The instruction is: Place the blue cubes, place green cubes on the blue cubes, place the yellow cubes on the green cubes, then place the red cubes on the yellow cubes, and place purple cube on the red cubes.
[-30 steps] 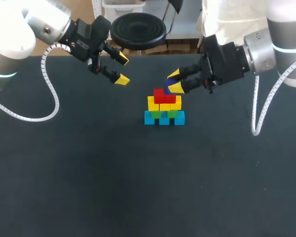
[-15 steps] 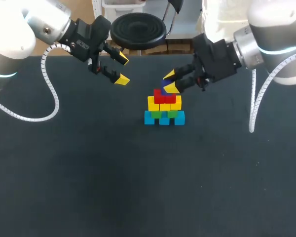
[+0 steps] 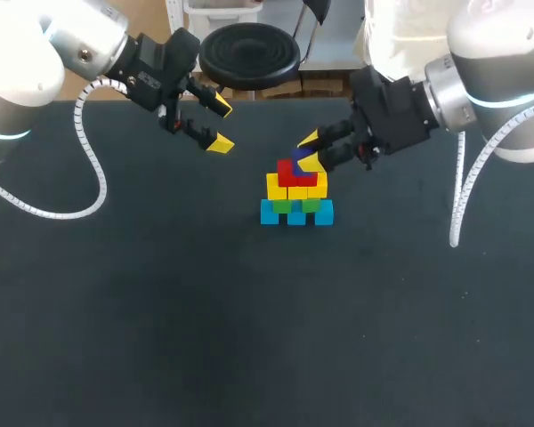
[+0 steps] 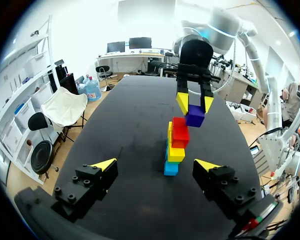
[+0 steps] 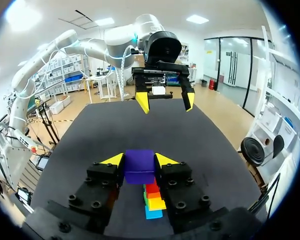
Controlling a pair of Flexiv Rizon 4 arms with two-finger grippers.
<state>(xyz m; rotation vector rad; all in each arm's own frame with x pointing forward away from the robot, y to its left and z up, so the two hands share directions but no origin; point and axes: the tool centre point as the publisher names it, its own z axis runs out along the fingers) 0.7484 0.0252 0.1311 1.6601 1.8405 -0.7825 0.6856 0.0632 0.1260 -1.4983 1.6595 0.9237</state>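
The cube stack stands mid-table: blue cubes (image 3: 296,214) at the bottom, then green cubes (image 3: 294,205), yellow cubes (image 3: 296,188) and red cubes (image 3: 292,172). My right gripper (image 3: 309,151) is shut on the purple cube (image 3: 303,159) and holds it just over the red cubes. In the right wrist view the purple cube (image 5: 139,166) sits between the fingers of my right gripper (image 5: 139,161), with the stack (image 5: 152,197) below it. My left gripper (image 3: 221,124) hangs open and empty, behind and left of the stack. From the left wrist view the purple cube (image 4: 195,116) hovers beside the red cubes (image 4: 180,134).
The black table (image 3: 160,311) carries nothing else. My left arm's white cable (image 3: 89,169) hangs over the table's back left. My right arm's cable (image 3: 467,196) droops at the right.
My right gripper has lowered the purple cube slightly over the red cubes. My left arm has stayed still.
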